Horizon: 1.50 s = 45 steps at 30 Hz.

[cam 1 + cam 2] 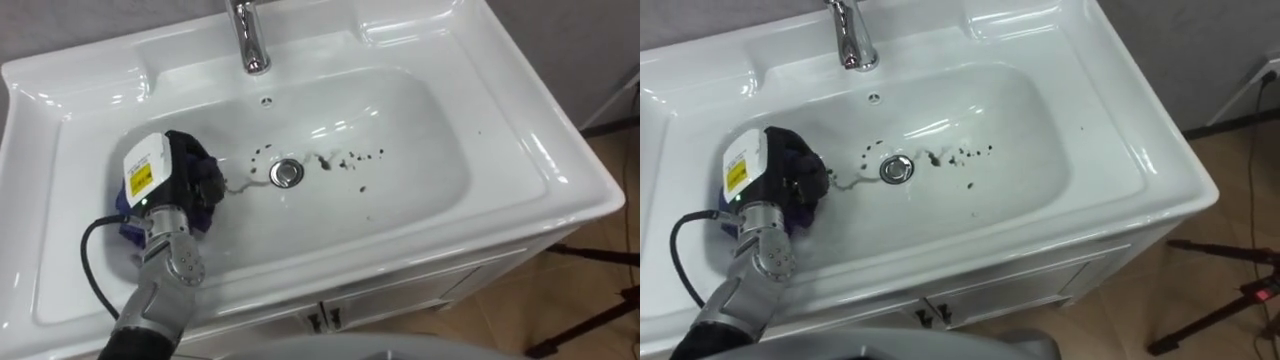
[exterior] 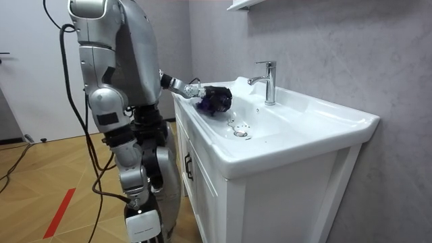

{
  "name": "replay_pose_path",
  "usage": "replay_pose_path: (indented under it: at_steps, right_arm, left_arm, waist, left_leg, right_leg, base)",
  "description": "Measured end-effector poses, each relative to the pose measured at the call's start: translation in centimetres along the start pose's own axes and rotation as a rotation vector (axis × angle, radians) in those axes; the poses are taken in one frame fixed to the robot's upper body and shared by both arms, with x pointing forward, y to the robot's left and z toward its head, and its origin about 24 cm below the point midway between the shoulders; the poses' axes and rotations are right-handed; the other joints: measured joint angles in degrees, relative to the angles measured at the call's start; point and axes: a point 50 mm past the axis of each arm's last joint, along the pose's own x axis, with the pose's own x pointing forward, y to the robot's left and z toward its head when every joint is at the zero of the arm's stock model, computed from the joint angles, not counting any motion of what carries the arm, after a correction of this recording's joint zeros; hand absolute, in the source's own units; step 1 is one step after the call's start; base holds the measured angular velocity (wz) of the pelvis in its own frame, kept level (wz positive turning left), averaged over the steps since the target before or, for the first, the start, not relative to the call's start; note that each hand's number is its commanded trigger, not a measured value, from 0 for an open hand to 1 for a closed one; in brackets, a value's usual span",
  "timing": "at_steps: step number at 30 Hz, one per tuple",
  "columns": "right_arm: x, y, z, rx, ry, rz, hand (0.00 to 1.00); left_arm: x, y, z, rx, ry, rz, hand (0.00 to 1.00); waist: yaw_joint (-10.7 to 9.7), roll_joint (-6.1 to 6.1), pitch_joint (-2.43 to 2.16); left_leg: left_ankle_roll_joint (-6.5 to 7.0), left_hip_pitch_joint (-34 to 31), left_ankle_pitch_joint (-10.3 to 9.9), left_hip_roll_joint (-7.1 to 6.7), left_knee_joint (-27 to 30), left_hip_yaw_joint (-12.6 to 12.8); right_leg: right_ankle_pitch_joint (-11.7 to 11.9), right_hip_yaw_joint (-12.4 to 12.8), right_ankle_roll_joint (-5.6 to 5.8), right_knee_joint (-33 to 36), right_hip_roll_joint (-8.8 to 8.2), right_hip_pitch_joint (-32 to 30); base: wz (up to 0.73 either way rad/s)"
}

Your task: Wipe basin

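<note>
Left hand (image 1: 182, 168) fingers curled round crumpled dark purple cloth (image 1: 127, 226) in white ceramic basin (image 1: 430, 170), dark specks (image 1: 352, 160) near round metal drain (image 1: 286, 172)

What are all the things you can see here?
basin: one, white, on top of the cabinet
tap: one, silver, at the basin's back edge
drain: one, silver, in the bottom of the bowl
dirt specks: many, dark, around the drain, mostly to its right
cloth: one, purple, in the bowl's left part
cabinet: one, white, under the basin
shelf: one, white, on the wall above the tap
red stripe: one, on the wooden floor
left robot hand: one, black, curled on the cloth in the bowl
right robot hand: one, hanging at the robot's side
</note>
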Motion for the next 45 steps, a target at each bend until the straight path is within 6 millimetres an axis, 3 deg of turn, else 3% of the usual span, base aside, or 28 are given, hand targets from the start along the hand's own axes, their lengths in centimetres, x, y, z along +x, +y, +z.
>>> replay_pose_path:
  at_steps: [5,10,23,28,38,45]
  right_arm:
    - [0.0,0.0,-0.2,0.0,0.014,-0.001,0.0]
    - [0.0,0.0,-0.4,-0.004,0.027,-0.001,0.0]
    - [0.0,0.1,-0.2,-0.001,0.022,-0.007,0.0]
    - [0.1,0.5,-0.3,0.008,0.041,-0.001,0.0]
    - [0.1,1.1,-0.6,0.018,0.08,0.02,0.0]
    - [0.2,1.9,-0.6,0.047,0.076,0.08,0.0]
  left_arm:
    - [-0.2,-0.6,-0.5,0.016,0.022,-0.05,1.0]
    - [-0.8,-2.2,-1.3,0.049,0.056,-0.137,1.0]
    - [0.6,-3.5,-1.5,0.019,0.117,-0.229,1.0]
    - [1.1,-3.9,-1.4,-0.074,0.169,-0.269,1.0]
    - [2.2,-4.8,-0.5,-0.277,0.265,-0.354,1.0]
    - [2.8,-4.6,-0.3,-0.608,0.361,-0.376,1.0]
  waist:
    - [-0.14,0.15,0.33]
    - [-0.26,0.7,0.2]
    - [0.03,0.05,0.04]
    - [0.21,-1.19,-0.56]
    - [-0.34,-1.75,-0.29]
    - [-1.56,-2.86,-0.09]
  left_leg:
    - [0.0,-0.03,0.0,-0.01,-0.01,0.34]
    - [0.01,0.28,0.01,0.06,-0.02,1.27]
    - [0.01,0.76,0.0,0.1,-0.08,2.33]
    - [0.01,1.62,0.0,0.17,-0.41,2.49]
    - [0.01,2.98,0.0,0.22,-0.47,3.4]
    - [0.03,3.48,-0.02,0.33,-0.41,4.73]
  right_leg:
    - [-0.02,0.44,0.03,0.06,0.05,-0.42]
    - [-0.01,1.09,0.04,0.39,0.16,-0.62]
    - [-0.07,2.71,0.03,1.05,0.32,-0.85]
    - [-0.03,3.22,0.05,1.04,0.53,-0.53]
    - [-0.02,4.05,0.09,1.09,0.66,0.41]
    - [0.01,4.06,0.14,0.86,0.67,1.25]
  base:
    - [-0.03]
    - [-0.08]
    - [-0.05]
    - [-0.04]
    - [-0.03]
    - [0.0]
